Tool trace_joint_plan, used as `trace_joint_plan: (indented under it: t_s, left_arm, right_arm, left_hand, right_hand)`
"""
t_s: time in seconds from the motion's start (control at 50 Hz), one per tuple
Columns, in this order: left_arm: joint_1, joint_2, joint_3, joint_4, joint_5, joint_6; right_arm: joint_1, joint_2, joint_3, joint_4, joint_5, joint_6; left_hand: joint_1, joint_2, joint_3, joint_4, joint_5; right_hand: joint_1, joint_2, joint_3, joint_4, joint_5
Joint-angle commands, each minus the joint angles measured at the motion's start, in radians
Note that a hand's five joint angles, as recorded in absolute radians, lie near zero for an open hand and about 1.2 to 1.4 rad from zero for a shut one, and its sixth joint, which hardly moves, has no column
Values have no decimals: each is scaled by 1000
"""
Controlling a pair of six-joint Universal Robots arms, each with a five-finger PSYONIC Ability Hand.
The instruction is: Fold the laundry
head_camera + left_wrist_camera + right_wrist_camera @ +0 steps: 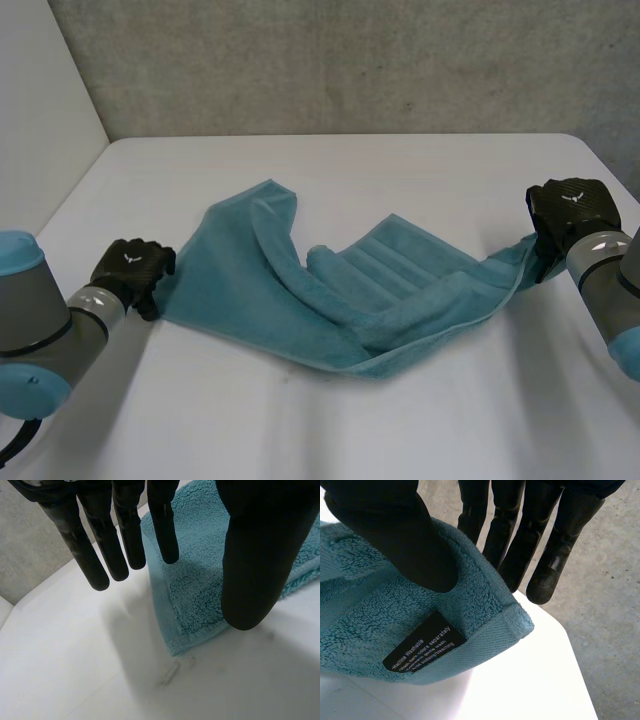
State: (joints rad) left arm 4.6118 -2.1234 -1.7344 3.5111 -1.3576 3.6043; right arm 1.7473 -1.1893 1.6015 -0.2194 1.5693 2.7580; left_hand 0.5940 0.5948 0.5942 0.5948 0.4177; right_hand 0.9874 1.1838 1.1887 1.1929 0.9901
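A teal towel [330, 290] lies rumpled and partly folded over itself across the middle of the white table [350, 430]. My left hand [133, 268] is at the towel's left corner. In the left wrist view its fingers [100, 555] hang straight with the thumb apart, just above that corner [195, 605], which lies flat on the table. My right hand [570, 208] holds the towel's right corner slightly off the table. There the thumb [395, 535] presses the cloth [370, 630] against the fingers, next to a black care label [425, 648].
A grey wall [350, 60] runs behind the table and a white panel [40, 120] stands at the left. The table's right corner [560, 690] is close to my right hand, with grey floor beyond it.
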Motion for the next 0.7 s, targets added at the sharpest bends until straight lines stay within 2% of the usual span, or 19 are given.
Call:
trace_joint_plan:
  t_s: [0.02, 0.2, 0.3, 0.32, 0.48, 0.58, 0.7]
  left_arm:
    - [-4, -27, 21, 0, 0, 1]
    - [-7, -30, 30, 2, 2, 1]
    - [-8, -38, 41, 2, 2, -1]
    - [-11, -41, 44, 2, 2, -1]
    - [-18, -43, 50, 3, 3, -2]
    - [-19, -41, 52, 5, 5, -4]
    - [-19, -35, 52, 5, 5, -4]
  right_arm:
    - [0, 2, 0, -2, 0, -1]
    - [0, 2, -2, -2, 0, -1]
    - [0, 4, -2, -2, 0, -1]
    - [0, 4, -2, -2, 0, -1]
    - [0, 20, -3, -2, 0, -1]
    - [0, 22, -3, -2, 0, -1]
    - [0, 22, -6, 0, 0, -1]
  left_hand:
    - [92, 91, 92, 91, 94]
    - [104, 103, 104, 103, 106]
    - [245, 244, 245, 244, 247]
    - [341, 340, 341, 340, 343]
    - [676, 675, 675, 675, 677]
    - [799, 798, 799, 798, 801]
    - [802, 801, 802, 801, 804]
  right_hand:
    - [409, 213, 208, 203, 232]
    - [409, 213, 208, 203, 232]
    - [409, 213, 208, 203, 232]
    - [409, 213, 208, 203, 232]
    - [409, 213, 208, 203, 232]
    - [409, 213, 208, 203, 232]
    - [409, 213, 208, 203, 232]
